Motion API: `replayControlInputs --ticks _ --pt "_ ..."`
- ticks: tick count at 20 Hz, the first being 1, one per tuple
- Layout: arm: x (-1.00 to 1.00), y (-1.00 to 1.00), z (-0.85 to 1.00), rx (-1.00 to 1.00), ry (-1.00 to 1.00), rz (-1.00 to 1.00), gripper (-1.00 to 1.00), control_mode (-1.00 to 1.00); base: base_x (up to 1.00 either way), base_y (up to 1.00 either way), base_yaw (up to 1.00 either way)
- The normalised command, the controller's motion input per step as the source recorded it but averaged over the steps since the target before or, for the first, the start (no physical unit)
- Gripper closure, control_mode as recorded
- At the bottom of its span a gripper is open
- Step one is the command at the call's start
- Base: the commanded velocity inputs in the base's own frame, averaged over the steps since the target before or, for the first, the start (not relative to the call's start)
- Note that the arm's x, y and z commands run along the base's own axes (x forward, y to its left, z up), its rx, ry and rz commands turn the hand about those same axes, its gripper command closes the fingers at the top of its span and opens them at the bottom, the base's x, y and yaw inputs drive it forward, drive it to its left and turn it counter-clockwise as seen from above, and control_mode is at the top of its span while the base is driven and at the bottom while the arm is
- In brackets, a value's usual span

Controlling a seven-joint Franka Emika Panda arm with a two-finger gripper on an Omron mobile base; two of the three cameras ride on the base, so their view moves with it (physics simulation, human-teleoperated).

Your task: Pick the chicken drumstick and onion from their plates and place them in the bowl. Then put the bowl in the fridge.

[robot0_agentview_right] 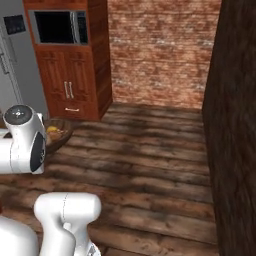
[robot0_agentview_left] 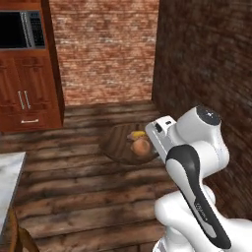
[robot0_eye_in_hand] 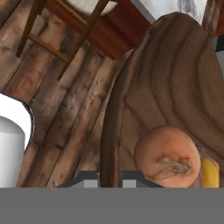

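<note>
The dark wooden bowl [robot0_agentview_left: 118, 142] hangs in the air above the plank floor, held by its rim. In it lie the round reddish-brown onion [robot0_agentview_left: 141, 146] and, beside it, the yellowish chicken drumstick [robot0_agentview_left: 137, 134]. My gripper [robot0_eye_in_hand: 110, 177] is shut on the rim of the bowl [robot0_eye_in_hand: 175, 78], with the onion [robot0_eye_in_hand: 167, 155] and the drumstick [robot0_eye_in_hand: 210, 173] just inside. In the right base view the bowl [robot0_agentview_right: 59, 136] peeks out behind the arm, with the drumstick [robot0_agentview_right: 52, 130] in it. The grey fridge [robot0_agentview_right: 12, 70] stands at the far left, its door closed. The plates are out of view.
A red-brown cabinet [robot0_agentview_right: 70, 75] with a built-in microwave [robot0_agentview_right: 57, 26] stands beside the fridge. A brick wall [robot0_agentview_left: 106, 49] closes the back and a dark wall [robot0_agentview_right: 235, 125] the right. A pale counter corner [robot0_agentview_left: 9, 179] and a wooden chair [robot0_eye_in_hand: 65, 26] sit to the left.
</note>
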Motion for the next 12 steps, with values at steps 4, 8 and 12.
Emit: replayControlInputs --ticks 4,8,12 --pt "0.0 0.0 0.0 0.0 0.0 0.0 1.0 1.0 0.93 0.04 -0.05" --pt "0.0 0.0 0.0 0.0 0.0 0.0 1.0 1.0 0.94 0.11 0.0" --pt "0.0 0.0 0.0 0.0 0.0 0.0 1.0 1.0 0.94 0.17 0.0"
